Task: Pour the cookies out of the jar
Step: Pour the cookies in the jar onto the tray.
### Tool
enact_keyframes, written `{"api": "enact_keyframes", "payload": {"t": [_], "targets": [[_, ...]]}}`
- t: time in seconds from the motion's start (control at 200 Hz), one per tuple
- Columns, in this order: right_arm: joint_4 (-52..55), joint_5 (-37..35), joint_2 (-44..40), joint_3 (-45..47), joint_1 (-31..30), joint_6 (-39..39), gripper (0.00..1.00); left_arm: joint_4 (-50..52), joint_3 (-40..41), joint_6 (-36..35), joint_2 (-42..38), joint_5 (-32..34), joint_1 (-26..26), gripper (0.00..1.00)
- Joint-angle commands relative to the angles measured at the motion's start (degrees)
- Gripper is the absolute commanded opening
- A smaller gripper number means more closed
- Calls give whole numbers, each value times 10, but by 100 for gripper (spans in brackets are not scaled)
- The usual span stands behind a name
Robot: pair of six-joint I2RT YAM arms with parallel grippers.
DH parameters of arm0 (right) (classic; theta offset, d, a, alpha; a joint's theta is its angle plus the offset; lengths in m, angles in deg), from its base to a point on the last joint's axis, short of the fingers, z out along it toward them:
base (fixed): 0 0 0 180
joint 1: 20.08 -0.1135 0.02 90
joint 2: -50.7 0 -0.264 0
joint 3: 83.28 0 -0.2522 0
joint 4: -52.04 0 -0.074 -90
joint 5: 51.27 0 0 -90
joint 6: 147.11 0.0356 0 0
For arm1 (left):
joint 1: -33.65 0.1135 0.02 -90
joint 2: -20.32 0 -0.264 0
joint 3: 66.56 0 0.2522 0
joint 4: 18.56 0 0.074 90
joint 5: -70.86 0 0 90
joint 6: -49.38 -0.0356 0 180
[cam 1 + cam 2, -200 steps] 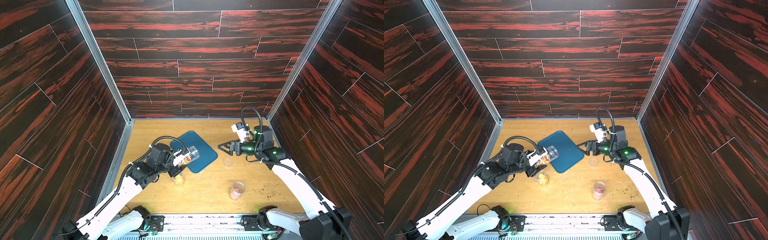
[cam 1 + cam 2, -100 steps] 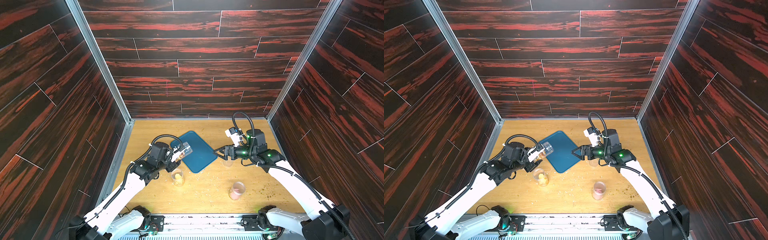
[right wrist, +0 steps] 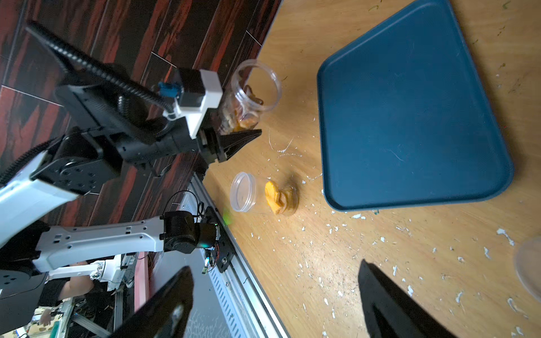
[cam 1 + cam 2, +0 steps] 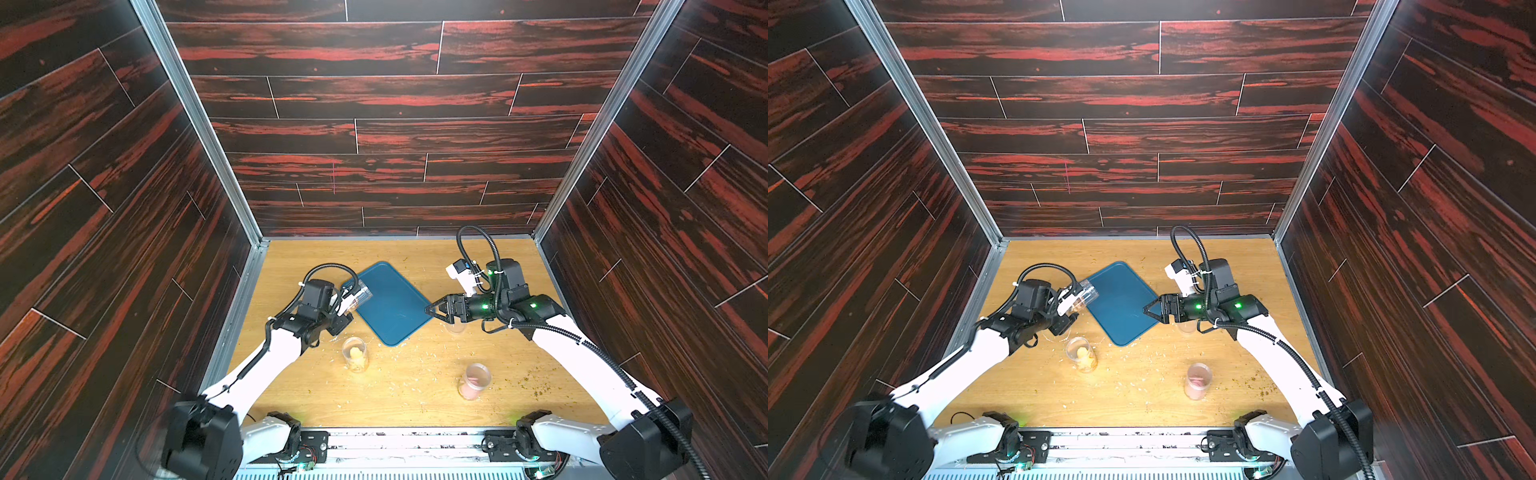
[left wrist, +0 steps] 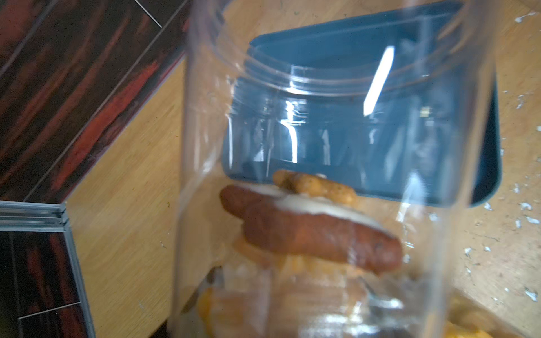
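Note:
My left gripper [image 4: 345, 306] is shut on a clear open jar [image 4: 358, 296] and holds it tilted above the left corner of the blue tray [image 4: 395, 309]. The jar's mouth points toward the tray. In the left wrist view the jar [image 5: 322, 123] fills the picture, and the cookies [image 5: 307, 231], a brown one and orange ones, lie low in it by the hidden jaws. The right wrist view shows the jar [image 3: 253, 87] beside the tray [image 3: 409, 117]. My right gripper [image 4: 430, 309] hangs open at the tray's right edge, with nothing between its fingers [image 3: 175, 292].
A second open jar [image 4: 355, 353] holding yellow pieces stands on the wooden table in front of the tray. A jar of pink pieces [image 4: 473, 380] stands nearer the front right. A small clear cup [image 4: 455, 328] sits under my right wrist. Crumbs litter the table.
The left gripper has carried the jar left and back, from over the tray to its left corner. The right arm has dropped lower, with its open jaws drifting slightly left.

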Motion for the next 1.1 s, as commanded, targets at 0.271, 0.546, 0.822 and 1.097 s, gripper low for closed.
{"api": "enact_keyframes", "payload": {"t": [0.271,0.546,0.822,1.097], "targets": [[29,13,48,-55,-2,-11,91,-20,-47,-37,107,-32,23,28],[47,14,52,-59,-2,-19,91,-11,-74,-38,174,-42,32,28],[41,19,59,-62,-2,-22,91,49,-118,-40,225,-59,32,29],[25,26,60,-53,-2,-19,91,144,-179,-51,267,-74,33,29]]}}
